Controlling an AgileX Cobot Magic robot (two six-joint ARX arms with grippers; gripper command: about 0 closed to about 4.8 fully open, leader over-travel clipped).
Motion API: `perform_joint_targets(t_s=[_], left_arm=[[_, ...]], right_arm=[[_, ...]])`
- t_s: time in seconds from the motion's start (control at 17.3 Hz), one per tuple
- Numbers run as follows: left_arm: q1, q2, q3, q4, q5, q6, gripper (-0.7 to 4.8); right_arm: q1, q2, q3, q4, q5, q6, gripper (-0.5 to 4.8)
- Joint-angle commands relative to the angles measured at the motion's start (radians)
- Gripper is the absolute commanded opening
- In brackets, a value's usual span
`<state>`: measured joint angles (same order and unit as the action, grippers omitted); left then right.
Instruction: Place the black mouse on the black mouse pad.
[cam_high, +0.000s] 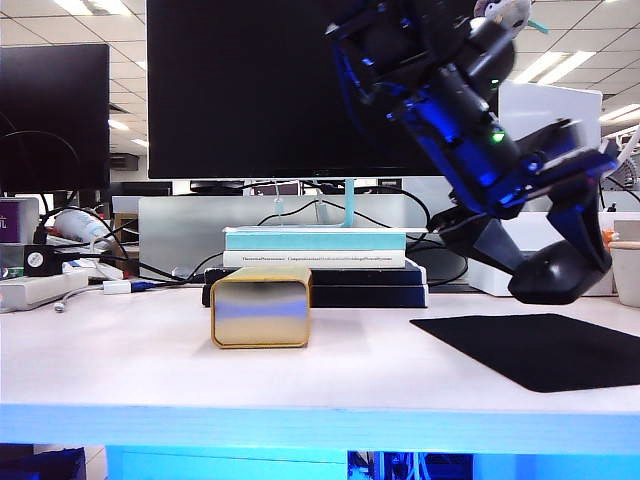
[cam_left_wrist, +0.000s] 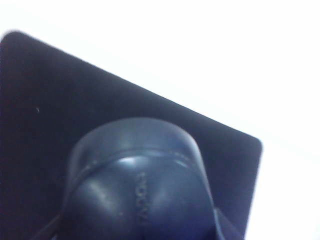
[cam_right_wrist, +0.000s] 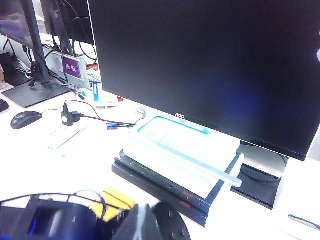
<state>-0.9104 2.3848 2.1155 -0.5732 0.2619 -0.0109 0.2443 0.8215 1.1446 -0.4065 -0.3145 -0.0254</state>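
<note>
The black mouse (cam_high: 555, 281) hangs in the air just above the far edge of the black mouse pad (cam_high: 540, 350), at the right of the exterior view. My left gripper (cam_high: 548, 262) reaches across from the upper middle and is shut on the mouse, one finger on each side. In the left wrist view the mouse (cam_left_wrist: 140, 190) fills the foreground, with the pad (cam_left_wrist: 40, 100) spread beneath it. My right gripper (cam_right_wrist: 152, 225) is high up facing the monitor, its two fingers close together with nothing between them.
A gold box (cam_high: 261, 307) lies mid-table in front of a stack of books (cam_high: 315, 248) under the large monitor (cam_high: 250, 80). Cables and a power strip (cam_high: 40, 288) crowd the left. A white cup (cam_high: 627, 272) stands at the far right. Another dark mouse (cam_right_wrist: 25, 119) sits on the neighbouring desk.
</note>
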Motion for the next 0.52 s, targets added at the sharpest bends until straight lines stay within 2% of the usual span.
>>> perform_joint_targets(t_s=[0.06,0.17,0.52], left_arm=[[-0.009,0.004,0.003,0.038,-0.050,0.062,3.27],[-0.007,0.016,0.003,0.041,-0.094,0.067,3.27],[-0.001,0.068,0.003,0.058,-0.093,0.064,3.46]], right_arm=[[0.001,-0.014,0.006,0.013,0.000,-0.002,-0.01],[0.001,-0.029,0.006,0.012,-0.002,-0.002,-0.02],[0.001,-0.035,0.006,-0.019,-0.003,-0.002,-0.02]])
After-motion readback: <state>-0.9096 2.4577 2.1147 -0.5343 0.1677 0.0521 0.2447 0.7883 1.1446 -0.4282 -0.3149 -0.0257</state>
